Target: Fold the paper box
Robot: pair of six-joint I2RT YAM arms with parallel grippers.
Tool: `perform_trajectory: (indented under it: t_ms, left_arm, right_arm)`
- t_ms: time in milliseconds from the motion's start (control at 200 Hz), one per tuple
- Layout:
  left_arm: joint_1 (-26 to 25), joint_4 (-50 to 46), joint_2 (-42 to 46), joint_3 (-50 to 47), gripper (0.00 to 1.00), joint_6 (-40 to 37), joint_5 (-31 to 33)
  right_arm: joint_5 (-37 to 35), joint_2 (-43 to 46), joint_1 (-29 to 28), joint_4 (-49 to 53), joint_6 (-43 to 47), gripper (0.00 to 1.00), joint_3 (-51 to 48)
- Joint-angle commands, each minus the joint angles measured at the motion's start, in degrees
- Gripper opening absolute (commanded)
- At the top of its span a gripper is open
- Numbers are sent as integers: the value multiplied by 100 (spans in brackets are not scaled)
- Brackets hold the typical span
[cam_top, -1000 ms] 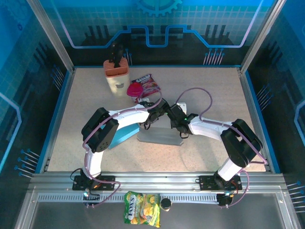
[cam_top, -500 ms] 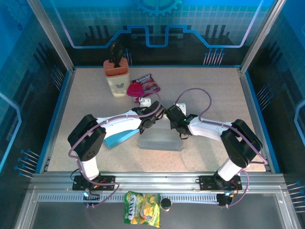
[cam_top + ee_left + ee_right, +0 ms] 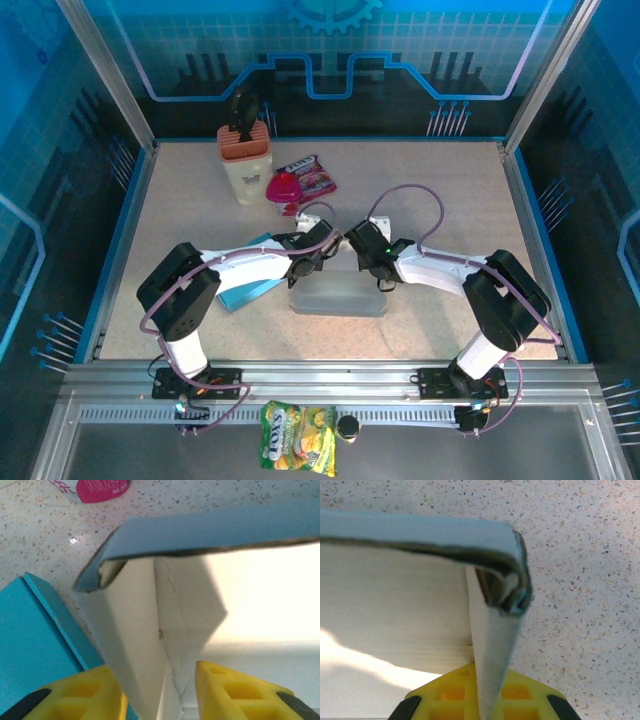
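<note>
The paper box (image 3: 338, 296) lies pale and partly formed near the middle of the table (image 3: 450, 190), just in front of both grippers. The right gripper (image 3: 357, 241) reaches in from the right, and in its wrist view its yellow fingers (image 3: 445, 692) are pressed close together, pinching an upright wall of the box at its folded corner. The left gripper (image 3: 317, 246) meets it from the left; its fingers (image 3: 80, 697) stand apart, straddling a creased white corner of the box under a grey-blue flap. A bright blue card (image 3: 248, 284) lies flat just left of the box. Farther back stand a pink cup (image 3: 284, 187), a snack packet (image 3: 312, 174) and a beige holder (image 3: 243, 160).
</note>
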State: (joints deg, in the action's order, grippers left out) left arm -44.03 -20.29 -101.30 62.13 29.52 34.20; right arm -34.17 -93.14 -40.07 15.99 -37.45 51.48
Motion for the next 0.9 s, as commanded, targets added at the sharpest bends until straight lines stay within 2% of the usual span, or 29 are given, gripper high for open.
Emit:
perform_trajectory:
  t_ms: [0,205,365,460,715,890]
  left_arm:
    - [48,70,-165,-43,32,-55,-67]
    - [56,111,-346,15,11,-52,95]
    - [35,26,-422,-32,6,105,287]
    - [8,-190,-459,-14,0,294,534]
    - [-209,-1580,-986,584,0,1561,1343]
    - [-265,-2289,-1526,1101,0,2194,1494]
  right_arm:
    - [-40,-45,61,252,-17,0,64]
    - [-56,-37,61,256,-25,0,64]
    - [-65,-50,70,263,-43,0,64]
    - [-64,-81,74,280,-59,0,81]
    - [5,-129,61,273,-109,0,107]
    - [32,-170,61,263,-122,0,112]
